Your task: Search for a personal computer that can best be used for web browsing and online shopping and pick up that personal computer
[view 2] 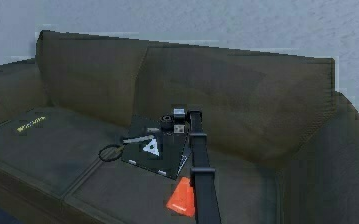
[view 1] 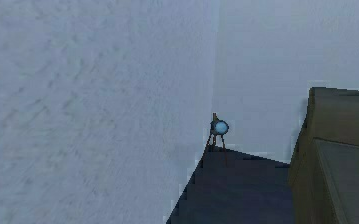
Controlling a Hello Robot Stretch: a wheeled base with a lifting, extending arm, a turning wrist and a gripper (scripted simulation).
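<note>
- The gripper (view 2: 139, 140) hangs above the sofa's (view 2: 237, 90) right-hand seat. I cannot tell whether its fingers are apart or together, nor whether it holds anything, because the laptop lies on the cushion right at it.
- The laptop (view 2: 147, 157) is a flat dark slab with a pale triangle mark, lying closed on the sofa's seat. It is thin and the padding is soft, so the fingers may skid over the lid or press it into the cushion instead of catching an edge.
- An orange cone-like thing (view 2: 180, 198) sits near the sofa's front edge, just beside the arm (view 2: 202, 170). Drawing the arm back may knock it off.
- Another flat dark thing with yellowish print (view 2: 27, 125) lies on the sofa's seat, well apart from the laptop. It could be mistaken for the target.
- Past the sofa's end, a small stand (view 1: 218, 130) with a blue round head stands in the corner by the wall (view 1: 87, 100). Driving forward risks bumping it.
</note>
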